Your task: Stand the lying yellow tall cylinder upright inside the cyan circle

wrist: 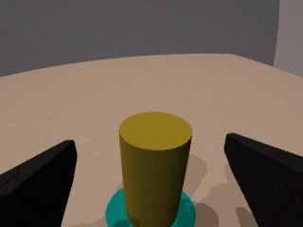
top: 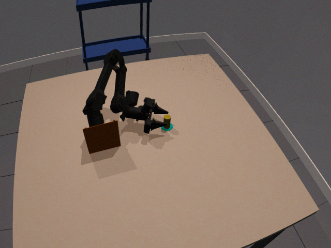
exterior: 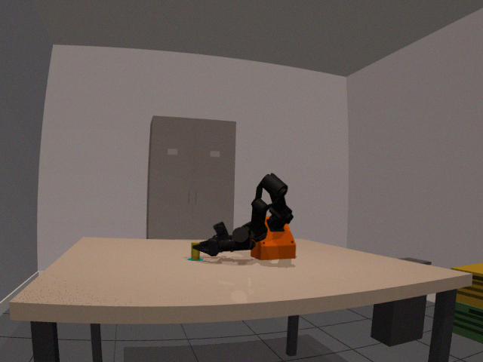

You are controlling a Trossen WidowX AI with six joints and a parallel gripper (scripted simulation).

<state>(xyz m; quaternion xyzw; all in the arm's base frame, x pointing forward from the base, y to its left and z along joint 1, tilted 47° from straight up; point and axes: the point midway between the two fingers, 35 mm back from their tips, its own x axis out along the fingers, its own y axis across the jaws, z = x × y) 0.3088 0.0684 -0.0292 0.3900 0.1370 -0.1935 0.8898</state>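
The yellow tall cylinder (top: 167, 121) (exterior: 195, 250) (wrist: 154, 175) stands upright on the cyan circle (top: 170, 128) (exterior: 189, 259) (wrist: 114, 213). In the wrist view cyan shows on both sides of its base; the near edge is cut off by the frame. My gripper (top: 167, 118) (exterior: 194, 247) (wrist: 151, 147) is open, with one finger on each side of the cylinder and a gap between each finger and its wall. The fingers point nearly level, at the cylinder's upper part.
The arm's orange base (top: 103, 137) (exterior: 273, 249) stands on the table (top: 186, 186) (exterior: 155, 284). A blue shelf cart (top: 115, 49) stands on the floor beyond the table's far edge. A grey cabinet (exterior: 191, 175) stands by the wall.
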